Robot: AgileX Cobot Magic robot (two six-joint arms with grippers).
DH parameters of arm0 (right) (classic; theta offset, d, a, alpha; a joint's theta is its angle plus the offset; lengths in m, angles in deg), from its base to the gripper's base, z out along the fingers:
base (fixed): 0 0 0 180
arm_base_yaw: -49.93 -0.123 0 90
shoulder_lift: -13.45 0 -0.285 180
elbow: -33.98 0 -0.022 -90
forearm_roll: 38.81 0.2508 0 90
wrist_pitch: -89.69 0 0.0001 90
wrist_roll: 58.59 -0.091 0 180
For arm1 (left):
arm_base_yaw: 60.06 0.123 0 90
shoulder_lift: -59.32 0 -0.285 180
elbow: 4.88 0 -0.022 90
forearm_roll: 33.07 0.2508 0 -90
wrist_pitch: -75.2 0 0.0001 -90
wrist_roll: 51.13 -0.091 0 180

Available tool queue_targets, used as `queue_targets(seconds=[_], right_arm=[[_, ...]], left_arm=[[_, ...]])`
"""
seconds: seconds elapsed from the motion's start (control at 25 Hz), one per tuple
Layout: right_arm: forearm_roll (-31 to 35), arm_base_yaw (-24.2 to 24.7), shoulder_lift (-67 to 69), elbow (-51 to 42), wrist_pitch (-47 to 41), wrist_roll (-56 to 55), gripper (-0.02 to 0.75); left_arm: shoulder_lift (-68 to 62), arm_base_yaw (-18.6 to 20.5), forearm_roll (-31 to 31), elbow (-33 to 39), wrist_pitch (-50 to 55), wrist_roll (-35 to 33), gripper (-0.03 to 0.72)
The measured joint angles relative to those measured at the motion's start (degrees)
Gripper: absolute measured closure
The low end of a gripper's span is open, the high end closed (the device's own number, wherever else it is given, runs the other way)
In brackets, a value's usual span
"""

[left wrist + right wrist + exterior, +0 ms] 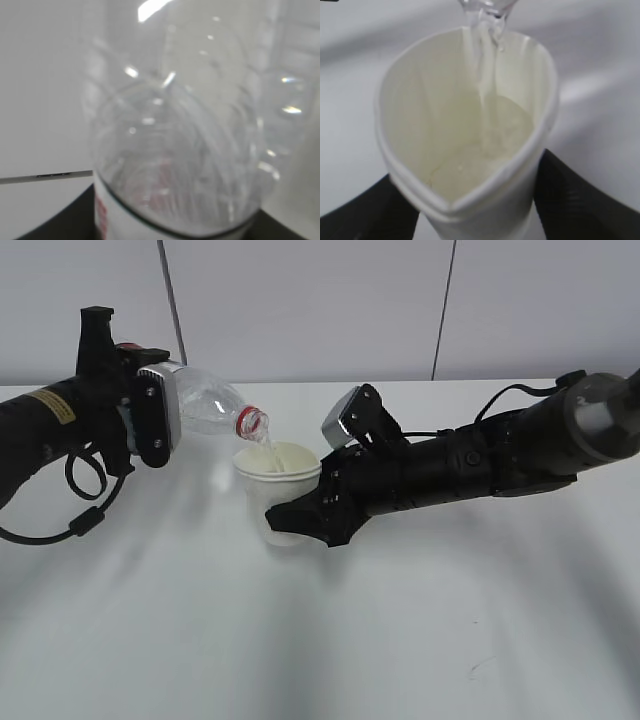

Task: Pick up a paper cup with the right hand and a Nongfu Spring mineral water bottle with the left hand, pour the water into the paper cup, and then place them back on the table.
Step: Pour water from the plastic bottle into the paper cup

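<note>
Step in hand: the pouring is under way; water (487, 75) is running in a thin stream from the bottle mouth into the cup.
Left hand (150, 425): it is holding the Nongfu Spring mineral water bottle (212, 405) by its lower body, tipped nearly level with the neck slanting down toward the cup; the jaws are pinching the bottle.
Bottle position: it is hanging in the air above the table (320, 640), its red neck ring just over the cup's rim.
Right hand (300, 518): it is gripping the paper cup (278, 480) from the side, jaws pressed on the wall hard enough that the rim is looking squeezed into a teardrop in the right wrist view.
Cup position: it is sitting low, at or just above the tabletop; contact cannot be told.
Fill level: water is pooling over the cup's bottom, well below the rim.
Next move, as judged: the bottle is needing to be tipped back upright once enough is poured, then both set down gently without crushing the cup.
Readable writing: the label is showing red and white in the left wrist view, too blurred to read; the arm's yellow label (52, 406) is likewise illegible.
</note>
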Motion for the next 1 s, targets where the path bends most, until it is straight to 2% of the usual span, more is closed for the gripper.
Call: queue_targets(seconds=[1.0], right_arm=[[0.4,0.0,0.0,0.0,0.0,0.0,0.242]], left_arm=[[0.0,0.0,-0.5,0.0,-0.7,0.0,0.368]])
